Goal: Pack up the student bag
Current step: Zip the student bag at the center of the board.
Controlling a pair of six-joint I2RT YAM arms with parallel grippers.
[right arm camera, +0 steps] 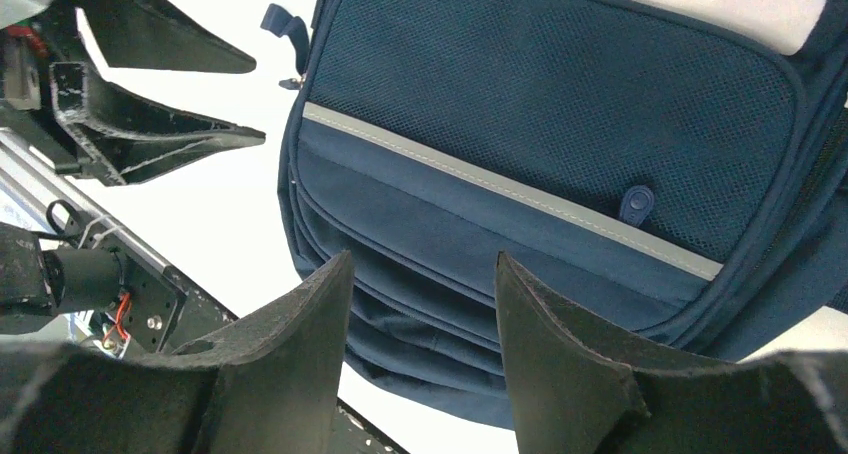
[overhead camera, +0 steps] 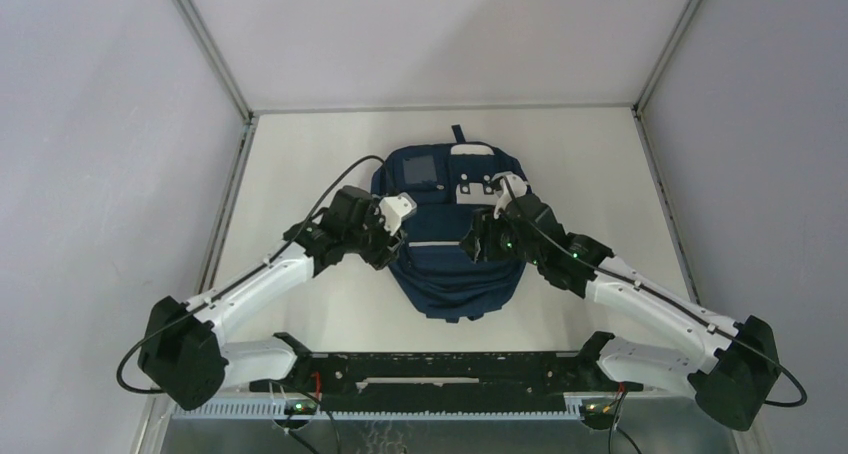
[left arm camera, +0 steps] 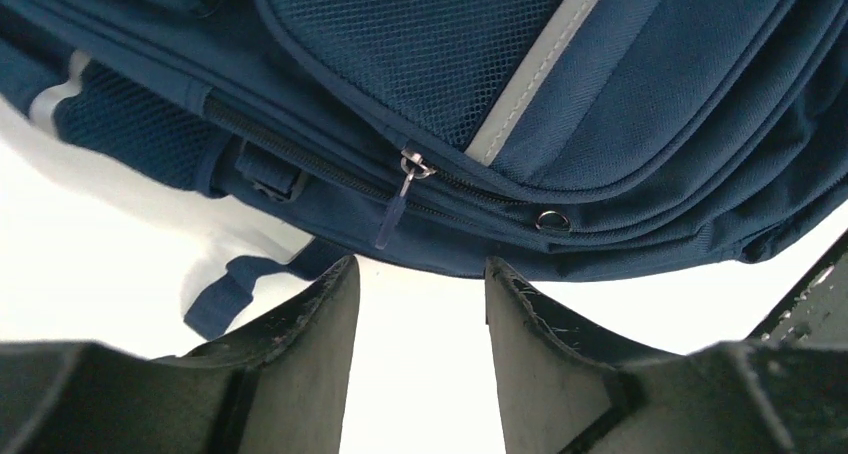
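Left gripper (left arm camera: 420, 269) and right gripper (right arm camera: 425, 259) are held with jaws apart and empty above the bag (overhead camera: 445, 264), which is laid flat at the centre of the white table (overhead camera: 300, 174), enclosed by grey walls (overhead camera: 100, 124).

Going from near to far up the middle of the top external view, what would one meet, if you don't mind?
Black mounting rail → student bag → table → back wall.

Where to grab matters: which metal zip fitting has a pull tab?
The silver slider left of the bare round metal ring; a blue tab dangles below.
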